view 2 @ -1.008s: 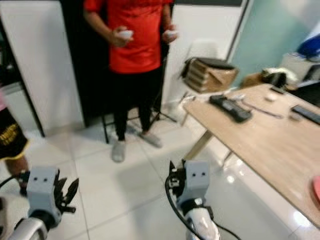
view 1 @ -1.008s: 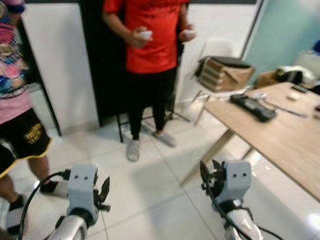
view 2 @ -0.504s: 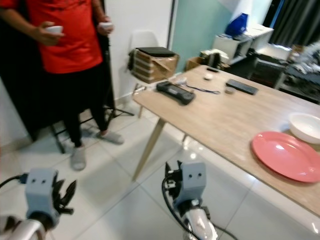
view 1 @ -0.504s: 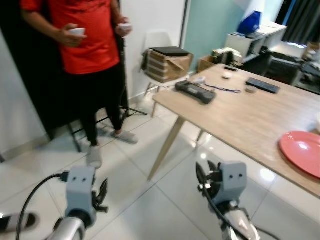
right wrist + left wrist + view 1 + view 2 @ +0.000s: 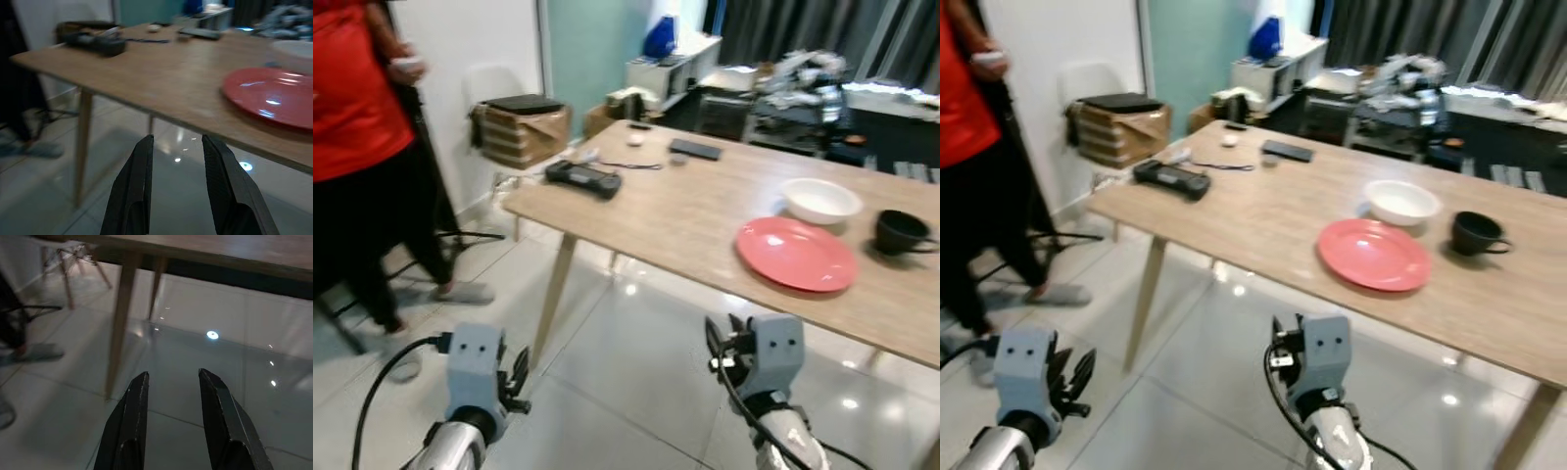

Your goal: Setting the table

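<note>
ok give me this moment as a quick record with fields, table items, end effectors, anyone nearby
table: wooden table, ahead and to the robot's right
dishes: red plate, white bowl just behind it, black cup to its right
far end: black device, dark flat device
left end effector: open, low over the tiled floor, holding nothing
right end effector: open, short of the table edge, holding nothing
person: red shirt, on the left

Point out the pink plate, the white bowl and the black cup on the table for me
pink plate (image 5: 1374,254), right eye view, on the flat middle of the plate.
white bowl (image 5: 1402,202), right eye view, on the inside of the bowl.
black cup (image 5: 1475,234), right eye view, on the cup's outer wall.
</note>
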`<state>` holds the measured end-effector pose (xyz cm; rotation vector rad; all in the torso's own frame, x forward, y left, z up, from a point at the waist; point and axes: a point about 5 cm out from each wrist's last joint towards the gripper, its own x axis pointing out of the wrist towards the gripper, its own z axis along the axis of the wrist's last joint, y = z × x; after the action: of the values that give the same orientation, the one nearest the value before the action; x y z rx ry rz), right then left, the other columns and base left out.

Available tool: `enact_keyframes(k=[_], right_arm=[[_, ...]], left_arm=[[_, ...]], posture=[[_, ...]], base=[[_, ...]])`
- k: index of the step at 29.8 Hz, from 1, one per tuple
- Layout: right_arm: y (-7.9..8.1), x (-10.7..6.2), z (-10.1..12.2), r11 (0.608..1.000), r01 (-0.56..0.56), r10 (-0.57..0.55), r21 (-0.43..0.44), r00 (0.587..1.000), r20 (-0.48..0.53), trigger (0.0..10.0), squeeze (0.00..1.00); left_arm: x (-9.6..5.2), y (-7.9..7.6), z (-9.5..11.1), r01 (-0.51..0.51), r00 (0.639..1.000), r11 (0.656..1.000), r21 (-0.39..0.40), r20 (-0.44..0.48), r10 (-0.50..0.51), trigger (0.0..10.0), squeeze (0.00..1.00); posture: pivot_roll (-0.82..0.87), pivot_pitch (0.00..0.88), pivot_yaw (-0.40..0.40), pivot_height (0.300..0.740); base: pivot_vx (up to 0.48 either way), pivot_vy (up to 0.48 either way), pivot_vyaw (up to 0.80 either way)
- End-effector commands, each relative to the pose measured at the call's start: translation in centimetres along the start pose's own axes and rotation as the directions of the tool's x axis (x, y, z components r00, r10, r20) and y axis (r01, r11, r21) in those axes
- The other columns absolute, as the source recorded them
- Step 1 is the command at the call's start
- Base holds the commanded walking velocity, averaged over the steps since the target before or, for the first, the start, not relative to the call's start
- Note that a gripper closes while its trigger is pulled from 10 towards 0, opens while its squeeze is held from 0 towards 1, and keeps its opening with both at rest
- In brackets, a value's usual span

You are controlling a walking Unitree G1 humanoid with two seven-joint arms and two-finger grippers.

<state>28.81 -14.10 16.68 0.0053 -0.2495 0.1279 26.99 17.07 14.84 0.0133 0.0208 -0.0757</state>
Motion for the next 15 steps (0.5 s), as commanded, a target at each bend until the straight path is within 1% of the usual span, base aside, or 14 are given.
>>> enact_keyframes(k=[1,15], right_arm=[[0.04,-0.27,-0.49,1.0,0.003,-0.002,0.015,1.0,-0.022,10.0,0.0],[0.04,-0.18,-0.54,1.0,0.004,-0.003,0.017,1.0,-0.021,10.0,0.0]], left_arm=[[-0.3,0.22,-0.53,-0.011,1.0,1.0,0.001,-0.022,0.011,10.0,0.0],[-0.17,0.16,-0.52,-0.008,1.0,1.0,0.001,-0.02,0.008,10.0,0.0]], posture=[[0.02,0.148,0.058,0.74],[0.02,0.139,0.059,0.74]], base=[[0.0,0.0,-0.8],[0.0,0.0,-0.8]])
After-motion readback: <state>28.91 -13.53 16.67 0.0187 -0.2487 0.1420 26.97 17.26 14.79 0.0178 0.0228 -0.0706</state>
